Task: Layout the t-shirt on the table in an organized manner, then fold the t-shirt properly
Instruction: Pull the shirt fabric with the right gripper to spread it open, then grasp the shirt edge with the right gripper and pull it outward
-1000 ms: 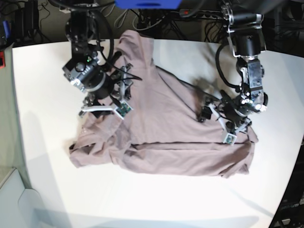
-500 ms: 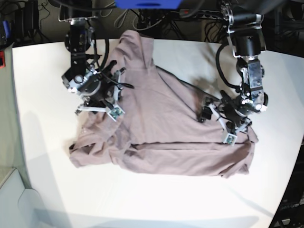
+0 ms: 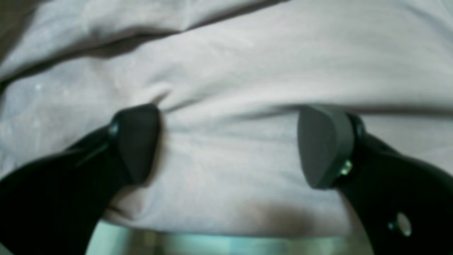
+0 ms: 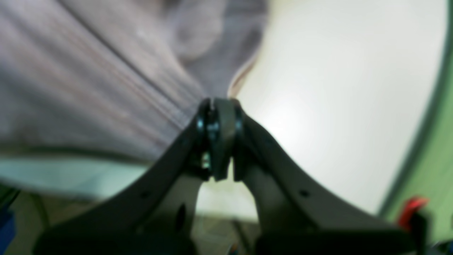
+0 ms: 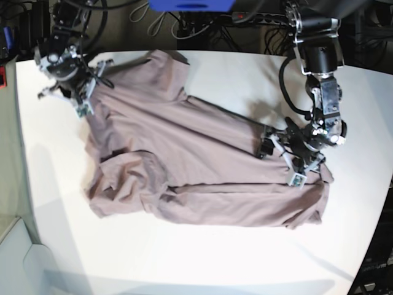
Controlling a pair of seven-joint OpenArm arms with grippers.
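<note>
The mauve-pink t-shirt (image 5: 202, 166) lies spread and wrinkled across the white table (image 5: 184, 258). My right gripper (image 5: 83, 92) is near the far left corner, shut on an edge of the t-shirt (image 4: 106, 71), and the cloth is stretched taut from its tips (image 4: 217, 106). My left gripper (image 5: 288, 153) is open and rests on the shirt's right side. In the left wrist view its fingers (image 3: 138, 141) stand wide apart on the flat t-shirt (image 3: 230, 71), with nothing between them.
Cables and dark equipment (image 5: 202, 27) lie beyond the far table edge. A blue object (image 5: 190, 5) sits at the top. A white box (image 5: 24, 258) stands off the near left corner. The table's edge (image 4: 435, 106) and green floor show past my right gripper.
My right gripper has moved up and left toward the far left corner, dragging the shirt's upper left part with it and stretching the cloth out. The left arm has not moved.
</note>
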